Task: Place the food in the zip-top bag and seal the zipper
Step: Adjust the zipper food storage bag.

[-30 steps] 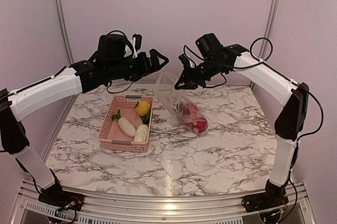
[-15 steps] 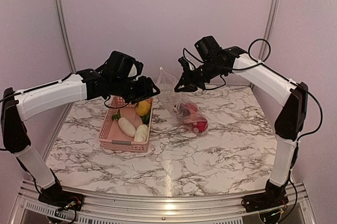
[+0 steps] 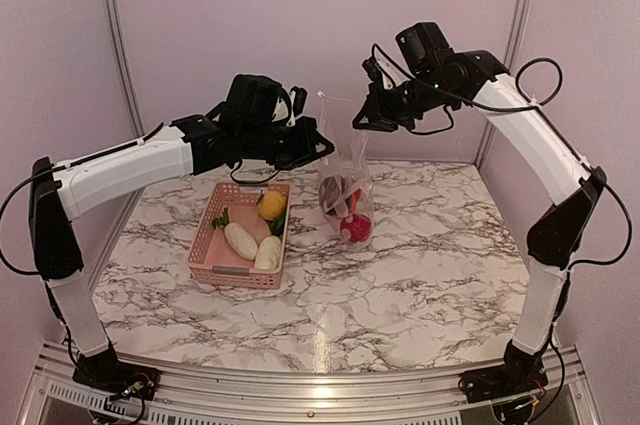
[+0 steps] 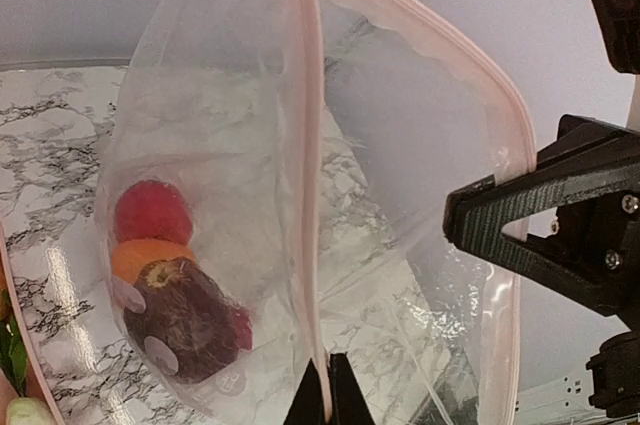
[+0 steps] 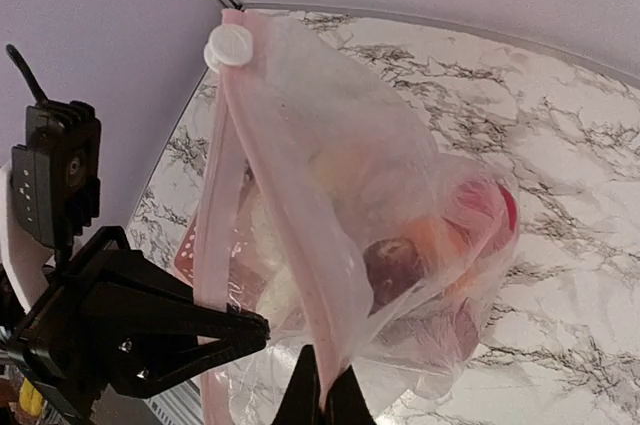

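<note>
— Starting leftmost, what is seen?
— Lying in the pink basket, yellow and white food is seen. The left gripper is clamped on the zip-top bag (at its rim).
— And rightward?
— Inside the raised bag, red, orange and purple food is held; the opposite rim is pinched by the right gripper.

Bright, soft light; glare on bag
</note>
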Available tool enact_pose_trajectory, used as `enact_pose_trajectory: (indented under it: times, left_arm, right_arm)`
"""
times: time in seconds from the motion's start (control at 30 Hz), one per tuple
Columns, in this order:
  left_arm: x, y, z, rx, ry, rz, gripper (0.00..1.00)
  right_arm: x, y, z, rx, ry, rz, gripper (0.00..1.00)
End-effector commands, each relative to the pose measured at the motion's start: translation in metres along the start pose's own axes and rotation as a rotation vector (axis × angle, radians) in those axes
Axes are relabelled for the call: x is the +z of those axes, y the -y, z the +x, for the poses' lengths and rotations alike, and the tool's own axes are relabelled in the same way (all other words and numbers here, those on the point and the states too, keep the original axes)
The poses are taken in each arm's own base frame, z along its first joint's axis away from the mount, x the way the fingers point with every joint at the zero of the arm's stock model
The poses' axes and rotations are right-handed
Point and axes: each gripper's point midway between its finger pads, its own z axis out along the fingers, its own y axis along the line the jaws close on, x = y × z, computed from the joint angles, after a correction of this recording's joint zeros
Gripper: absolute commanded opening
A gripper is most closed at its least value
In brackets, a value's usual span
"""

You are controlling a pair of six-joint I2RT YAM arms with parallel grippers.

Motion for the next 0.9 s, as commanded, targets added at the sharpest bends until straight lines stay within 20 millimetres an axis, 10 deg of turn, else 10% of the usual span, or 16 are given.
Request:
enact_pose_trajectory:
  times: [0.0, 0.57, 0.87]
  left_arm:
    - [0.006, 0.0, -0.001, 0.016, 0.018, -0.012, 0.0]
    - [0.002, 0.023, -0.012, 0.052, 0.051, 0.092, 0.0]
    - [-0.004, -0.004, 0.01, 0.063, -0.006, 0.001, 0.65]
  right_arm:
    - [0.008, 0.05, 0.032, 0.035, -0.088, 0.155, 0.0]
    - [-0.035, 0.069, -0.012, 0.031, 0.071, 0.23, 0.0]
    - [0.01, 0.08, 0.032, 0.031, -0.077, 0.197, 0.0]
